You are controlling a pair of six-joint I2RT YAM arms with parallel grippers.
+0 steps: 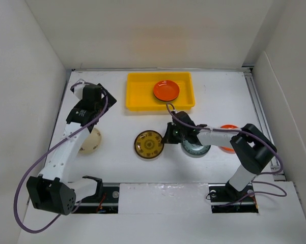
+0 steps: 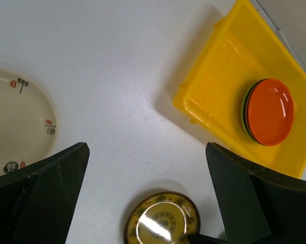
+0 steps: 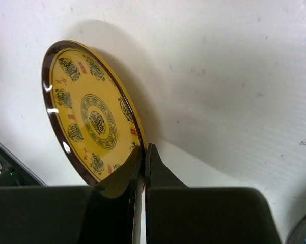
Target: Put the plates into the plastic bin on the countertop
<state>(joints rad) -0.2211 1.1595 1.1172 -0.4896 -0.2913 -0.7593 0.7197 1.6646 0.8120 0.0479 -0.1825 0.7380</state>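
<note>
plastic bin (image 2: 214,96) is glossy yellow plastic, smooth with a slightly pebbly sheen. orange plate (image 2: 270,111) looks slick and shiny. gold patterned plate (image 3: 91,117) has a hard glaze, catching bright glints. cream plate (image 2: 15,127) is smooth with a softer gloss. countertop (image 1: 117,127) is matt white, faintly scuffed. right gripper fingers (image 3: 209,213) look matt black.

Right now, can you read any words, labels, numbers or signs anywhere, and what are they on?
Nothing reads clearly.
Red and black marks on the cream plate: too small to read.
Dark character-like motifs on the gold plate: not legible.
No text on the bin.
</note>
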